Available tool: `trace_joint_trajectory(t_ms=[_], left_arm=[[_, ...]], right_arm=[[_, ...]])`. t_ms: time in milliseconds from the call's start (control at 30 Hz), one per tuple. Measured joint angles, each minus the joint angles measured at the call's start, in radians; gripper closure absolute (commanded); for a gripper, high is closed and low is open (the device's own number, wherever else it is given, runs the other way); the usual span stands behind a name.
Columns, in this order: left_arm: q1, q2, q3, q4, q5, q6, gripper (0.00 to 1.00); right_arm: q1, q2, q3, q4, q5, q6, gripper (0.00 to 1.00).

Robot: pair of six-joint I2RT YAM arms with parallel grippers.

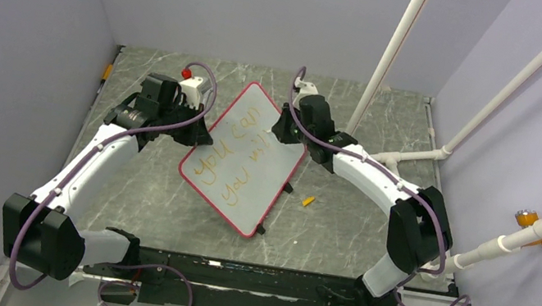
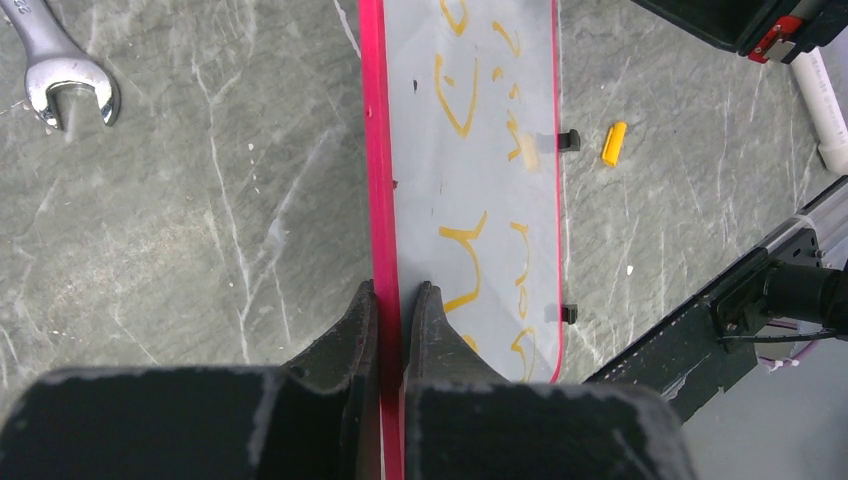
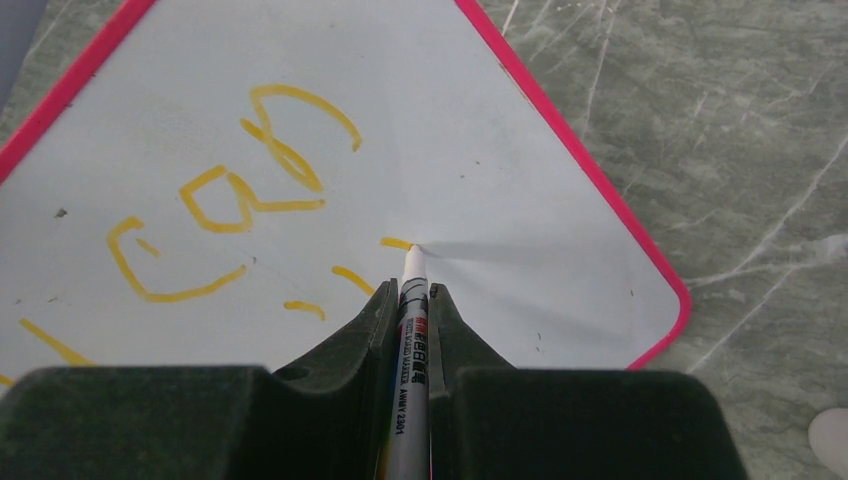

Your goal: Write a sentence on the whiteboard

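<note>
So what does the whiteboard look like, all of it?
The whiteboard is flat and white, with rounded corners, a thin pink frame and small black clips. It is held cornerwise above the grey table. Two lines of orange words cross it. The left pincer pinches its frame; the pen in the right pincer touches its face.

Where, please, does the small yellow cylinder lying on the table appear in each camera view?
Top external: small yellow cylinder on the table, just right of the whiteboard, near its lower right edge.
Left wrist: upper right, beyond the board's far edge.
Right wrist: not in view.
Shared landmark: the whiteboard's pink frame, seen in all three views.
</note>
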Motion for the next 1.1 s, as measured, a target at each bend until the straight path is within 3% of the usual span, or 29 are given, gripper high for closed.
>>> trace_joint_trajectory(t_ms=[1100], left_arm=[[-0.005,0.0,0.0,0.001,-0.009,-0.002,1.0]], right_arm=[[-0.01,-0.058,-0.126,0.027,0.031,-0.007,1.0]])
